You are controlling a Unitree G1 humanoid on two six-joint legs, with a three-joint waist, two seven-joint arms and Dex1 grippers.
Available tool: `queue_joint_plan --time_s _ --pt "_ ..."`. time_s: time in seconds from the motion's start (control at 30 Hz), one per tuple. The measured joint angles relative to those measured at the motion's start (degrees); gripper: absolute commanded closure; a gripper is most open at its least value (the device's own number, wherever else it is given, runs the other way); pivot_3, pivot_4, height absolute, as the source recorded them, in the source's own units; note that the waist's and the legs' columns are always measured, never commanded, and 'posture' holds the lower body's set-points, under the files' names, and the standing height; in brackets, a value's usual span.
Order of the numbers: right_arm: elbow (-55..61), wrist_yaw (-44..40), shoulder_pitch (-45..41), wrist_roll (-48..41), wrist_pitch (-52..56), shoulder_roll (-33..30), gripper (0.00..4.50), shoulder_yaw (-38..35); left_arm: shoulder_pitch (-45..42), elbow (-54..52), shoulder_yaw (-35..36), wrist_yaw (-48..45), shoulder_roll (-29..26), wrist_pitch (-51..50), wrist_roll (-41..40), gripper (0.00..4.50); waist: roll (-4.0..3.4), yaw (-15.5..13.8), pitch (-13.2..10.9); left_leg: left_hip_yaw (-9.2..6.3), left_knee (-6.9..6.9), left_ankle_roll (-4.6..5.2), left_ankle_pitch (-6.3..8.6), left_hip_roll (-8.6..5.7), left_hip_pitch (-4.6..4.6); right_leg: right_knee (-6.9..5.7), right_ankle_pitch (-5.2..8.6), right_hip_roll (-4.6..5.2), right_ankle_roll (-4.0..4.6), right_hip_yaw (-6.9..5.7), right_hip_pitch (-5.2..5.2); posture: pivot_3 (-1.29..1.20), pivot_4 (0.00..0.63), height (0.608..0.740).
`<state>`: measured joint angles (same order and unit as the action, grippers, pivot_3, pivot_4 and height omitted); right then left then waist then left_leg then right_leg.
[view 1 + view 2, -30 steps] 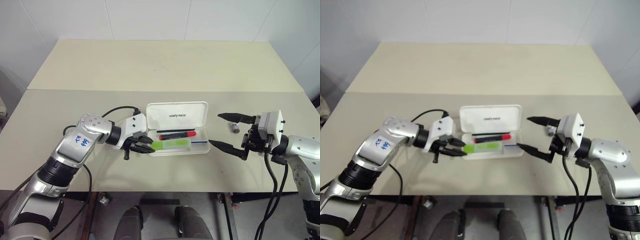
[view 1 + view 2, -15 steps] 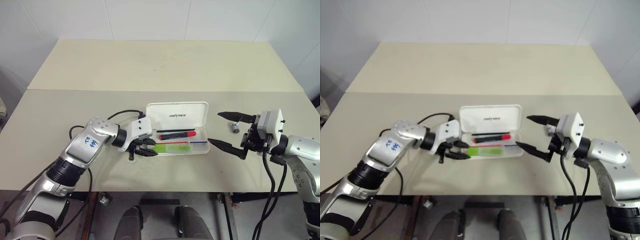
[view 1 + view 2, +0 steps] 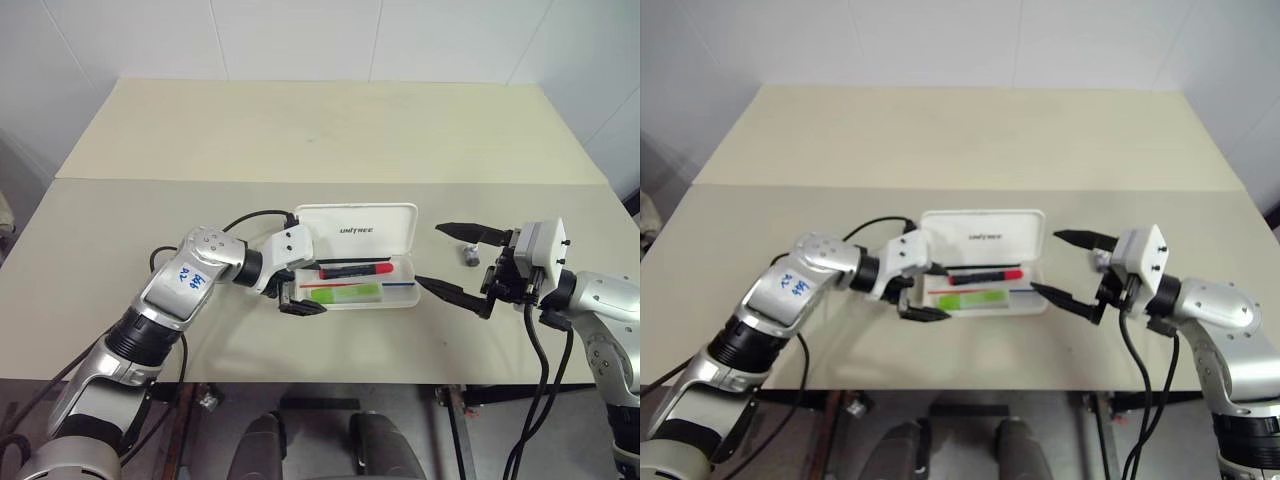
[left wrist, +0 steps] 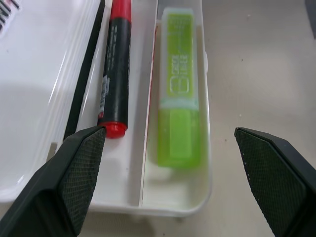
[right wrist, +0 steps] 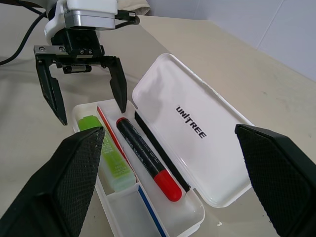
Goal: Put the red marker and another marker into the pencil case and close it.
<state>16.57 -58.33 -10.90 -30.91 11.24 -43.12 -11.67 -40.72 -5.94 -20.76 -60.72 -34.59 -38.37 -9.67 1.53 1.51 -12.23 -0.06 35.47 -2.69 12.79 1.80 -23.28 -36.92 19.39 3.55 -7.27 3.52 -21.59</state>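
The flat white hard-plastic pencil case (image 3: 356, 262) with rounded corners lies on the beige table (image 3: 320, 140) with its hinged lid swung open and lying back, the black "UNITREE" lettering facing up.

Inside the tray, the slim red marker (image 4: 114, 69) with its black section lies along the compartment next to the hinge, beside a thin black pen against the hinge edge. The chunky light-green highlighter marker (image 4: 180, 93) lies flat in the neighbouring compartment on the front side, parallel to the red one and separated from it by a thin divider. A thin blue line (image 5: 149, 211) shows in the end compartment beyond the green marker.

My left gripper (image 3: 297, 296) stands at the left end of the case with its two black fingers spread wide, one on each side of that end of the tray, holding nothing. The right wrist view confirms the spread, with the green marker free between and beyond the fingers.

My right gripper (image 3: 452, 261) hangs just beside the right end of the case, apart from it, fingers wide and empty. A small grey object (image 3: 470, 254) sits on the table near it; I cannot tell what it is.
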Motion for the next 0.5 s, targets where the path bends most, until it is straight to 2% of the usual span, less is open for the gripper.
queue_joint_plan --time_s 0.33,0.5 --pt "-1.0 1.1 -1.1 0.1 2.7 -0.7 0.00 0.0 0.3 0.2 4.9 -0.3 0.3 5.0 -1.6 0.03 0.00 0.0 0.0 0.00 0.05 0.00 0.00 0.00 -0.01 -0.03 0.00 0.02 0.00 0.00 0.00 0.00 0.150 0.740" --pt "-1.1 -0.3 -0.8 0.0 3.8 -1.9 0.00 0.0 4.2 -0.3 9.8 -6.7 -0.9 11.0 -7.7 0.03 0.00 0.2 0.0 0.00 0.03 0.00 0.00 0.05 0.01 -0.04 0.01 -0.02 0.02 -0.01 0.00 0.00 0.150 0.740"
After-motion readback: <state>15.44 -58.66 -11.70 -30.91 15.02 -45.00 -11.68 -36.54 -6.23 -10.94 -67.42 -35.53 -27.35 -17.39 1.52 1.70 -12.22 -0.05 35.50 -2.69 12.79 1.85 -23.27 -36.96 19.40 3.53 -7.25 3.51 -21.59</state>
